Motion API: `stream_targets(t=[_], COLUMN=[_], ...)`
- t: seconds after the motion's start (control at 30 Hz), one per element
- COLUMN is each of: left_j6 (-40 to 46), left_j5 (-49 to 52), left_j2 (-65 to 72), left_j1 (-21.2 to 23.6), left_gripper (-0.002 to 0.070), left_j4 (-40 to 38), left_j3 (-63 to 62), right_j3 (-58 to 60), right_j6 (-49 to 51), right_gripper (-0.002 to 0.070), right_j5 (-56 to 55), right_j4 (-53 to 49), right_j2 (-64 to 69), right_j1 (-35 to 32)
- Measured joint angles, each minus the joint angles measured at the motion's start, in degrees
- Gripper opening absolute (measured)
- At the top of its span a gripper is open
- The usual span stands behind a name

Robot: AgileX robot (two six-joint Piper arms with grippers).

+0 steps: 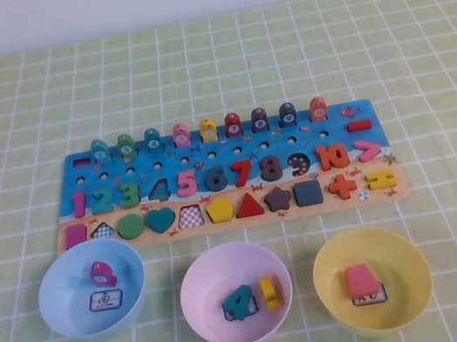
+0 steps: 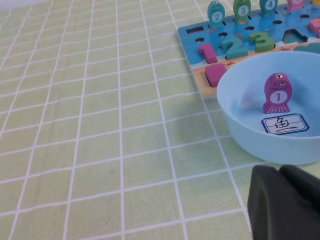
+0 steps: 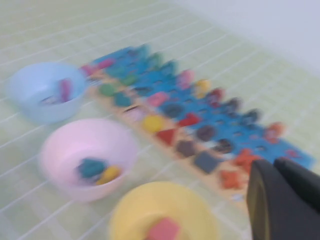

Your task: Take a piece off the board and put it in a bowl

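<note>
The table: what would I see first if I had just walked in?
The colourful board lies in the middle of the table, full of numbers, shapes and fish pegs. In front of it sit a blue bowl on the left, a pink bowl in the middle with a yellow piece and a teal 4 inside, and a yellow bowl on the right. The left gripper is beside the blue bowl, and the right gripper is on the yellow bowl's side.

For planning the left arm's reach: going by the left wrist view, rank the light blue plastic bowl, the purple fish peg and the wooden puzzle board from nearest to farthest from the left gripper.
From the left gripper, low in the left wrist view:
1. Light blue plastic bowl, directly beyond it.
2. Purple fish peg, inside that bowl.
3. Wooden puzzle board, behind the bowl.
</note>
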Motion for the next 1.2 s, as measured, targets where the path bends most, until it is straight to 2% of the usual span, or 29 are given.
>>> stream_targets(t=[0.17, 0.37, 0.53, 0.9, 1.2], left_j6=[0.0, 0.0, 0.0, 0.0, 0.0], left_j5=[0.0, 0.0, 0.0, 0.0, 0.0], left_j2=[0.0, 0.0, 0.0, 0.0, 0.0], left_j1=[0.0, 0.0, 0.0, 0.0, 0.0], left_gripper=[-0.0005, -0.0005, -0.0005, -0.0005, -0.0005], left_j4=[0.0, 0.0, 0.0, 0.0, 0.0], left_j3=[0.0, 0.0, 0.0, 0.0, 0.0], right_j3=[9.2, 17.7, 22.1, 29.2, 29.4], right_j6=[0.0, 0.0, 0.0, 0.0, -1.3], right_gripper=[-0.0016, -0.0016, -0.0016, -0.0016, -0.0017], right_j5=[-9.3, -12.9, -13.2, -8.5, -2.9], right_j4=[1.6, 6.8, 8.8, 11.7, 13.5], right_j2=[-10.2, -20.7, -25.7, -26.1, -26.4], right_j1=[-14.7, -29.9, -38.5, -40.3, -40.3])
